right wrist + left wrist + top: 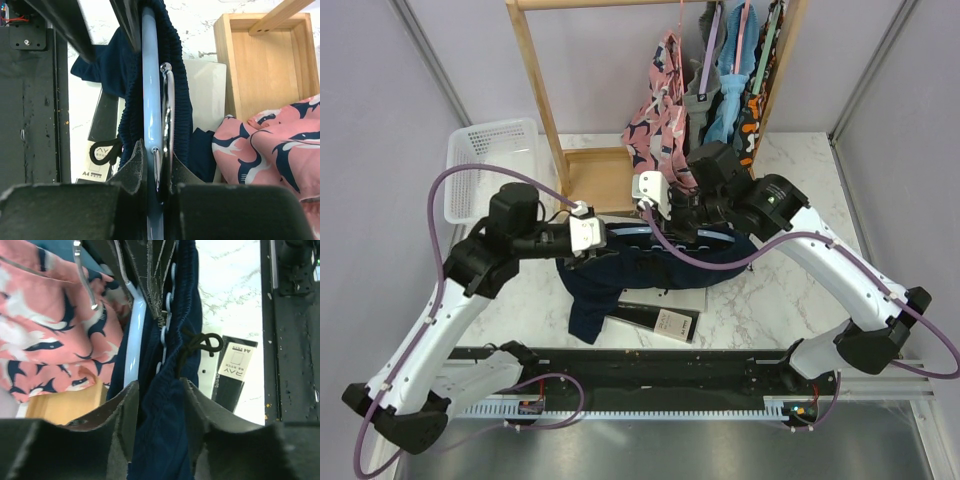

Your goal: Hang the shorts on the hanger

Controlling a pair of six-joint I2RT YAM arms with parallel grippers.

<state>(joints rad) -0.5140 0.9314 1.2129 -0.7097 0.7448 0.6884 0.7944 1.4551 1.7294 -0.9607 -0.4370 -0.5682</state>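
The dark navy shorts (620,278) hang bunched between both grippers above the table. In the left wrist view my left gripper (159,385) is closing on a fold of the shorts (165,430), with their black drawstring (200,343) just beyond. My right gripper (156,152) is shut on the light-blue hanger (149,85) by its metal hook (167,100). The elastic waistband (181,60) lies along both sides of the hanger bar. The hanger bar also shows in the left wrist view (134,340). In the top view the left gripper (595,245) and right gripper (665,205) are close together.
A wooden rack with a box base (595,175) stands behind, holding a pink patterned garment (660,110) and other clothes on hangers (740,70). A white basket (490,165) is at the back left. A black A4 pack (655,322) lies under the shorts.
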